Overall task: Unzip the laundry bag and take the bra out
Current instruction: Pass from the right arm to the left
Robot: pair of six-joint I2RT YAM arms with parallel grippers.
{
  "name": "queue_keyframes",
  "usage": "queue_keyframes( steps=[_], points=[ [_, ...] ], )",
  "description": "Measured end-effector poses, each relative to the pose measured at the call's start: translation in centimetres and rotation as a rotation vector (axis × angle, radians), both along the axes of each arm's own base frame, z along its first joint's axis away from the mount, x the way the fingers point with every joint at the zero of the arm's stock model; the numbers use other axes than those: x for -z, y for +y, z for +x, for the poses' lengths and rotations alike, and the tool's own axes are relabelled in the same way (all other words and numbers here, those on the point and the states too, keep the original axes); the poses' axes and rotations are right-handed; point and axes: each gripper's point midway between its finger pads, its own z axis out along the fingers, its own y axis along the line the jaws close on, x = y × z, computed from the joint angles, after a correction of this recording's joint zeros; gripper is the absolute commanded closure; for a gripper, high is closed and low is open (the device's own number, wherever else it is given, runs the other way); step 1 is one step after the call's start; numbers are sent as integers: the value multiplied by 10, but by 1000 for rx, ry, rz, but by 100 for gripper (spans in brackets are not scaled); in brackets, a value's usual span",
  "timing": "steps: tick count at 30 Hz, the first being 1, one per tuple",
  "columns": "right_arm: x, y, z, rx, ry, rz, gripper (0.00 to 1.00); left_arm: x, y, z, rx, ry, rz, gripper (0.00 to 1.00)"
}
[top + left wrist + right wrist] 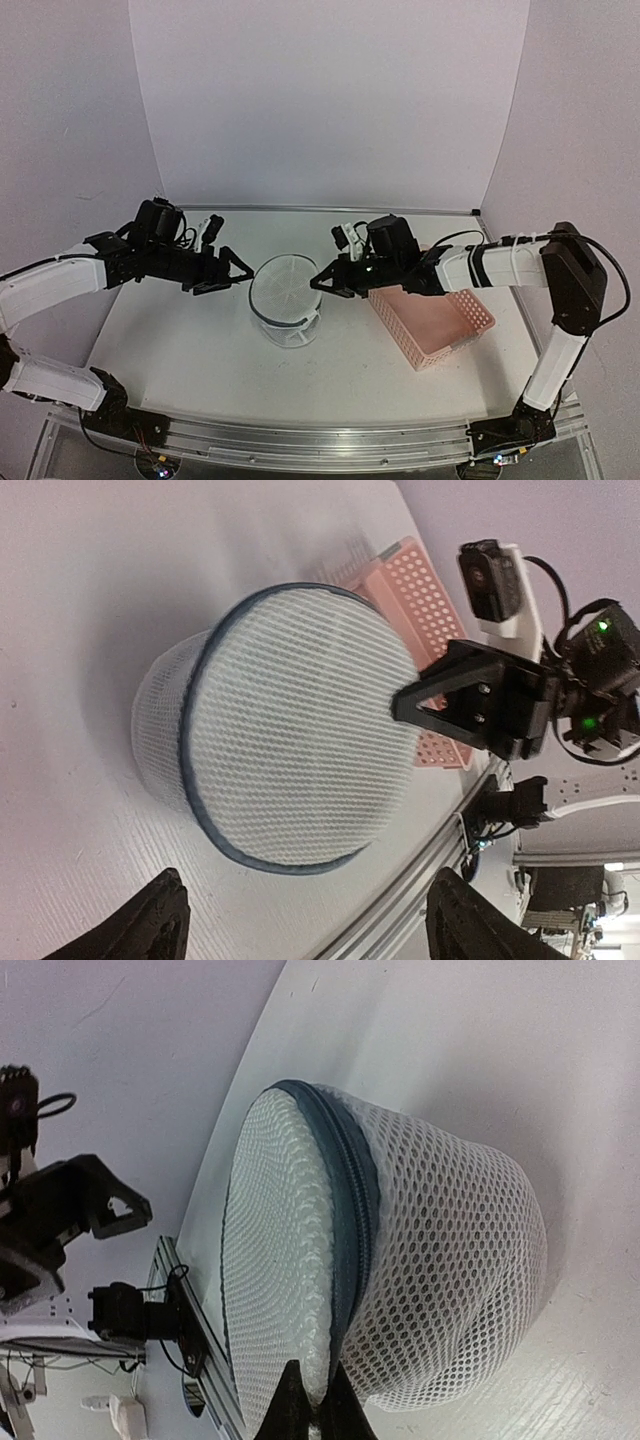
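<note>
The white translucent mesh laundry bag (pixel 287 297), a squat cylinder with a dark zipper rim (pixel 355 1190) around its upper round face, stands on the white desk (pixel 180 350) with that face upward and tipped a little. It stands between the two arms.

On the bag's right side, the right pincer (pixel 318 283) is clenched, its tips touching the zipper rim. In the right wrist view the closed tips (pixel 312 1405) meet exactly on the dark band, but I cannot tell whether a pull tab is caught between them.

On the bag's left side, the left pincer (pixel 238 277) is released, its jaws spread wide. It sits near the mesh wall without touching it and faces the bag's flank.

The bra cannot be made out through the mesh, so it is presumably inside the bag. A pink perforated plastic basket (pixel 430 320) lies to the right of the bag, under the right forearm.

The zipper curves around the rim rather than running straight, so the pull probably has to follow that circle away from the right pincer. The left pincer is placed to steady the opposite wall.
</note>
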Motion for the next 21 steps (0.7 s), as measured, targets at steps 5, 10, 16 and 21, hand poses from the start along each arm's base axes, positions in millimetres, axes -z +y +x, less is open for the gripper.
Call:
queue_keyframes(
  steps=[5, 10, 16, 21],
  points=[
    [-7, 11, 4, 136, 43, 54, 100, -8, -4, -15, -25, 33, -176, 15],
    [-22, 24, 8, 244, 66, 139, 100, 26, -4, -26, -68, 162, -251, 14],
    [-20, 35, 14, 337, 93, 204, 100, 33, -3, -25, -131, 220, -322, 14],
    [-15, 42, 15, 380, 121, 241, 100, 25, -4, -19, -179, 229, -413, 16]
  ],
)
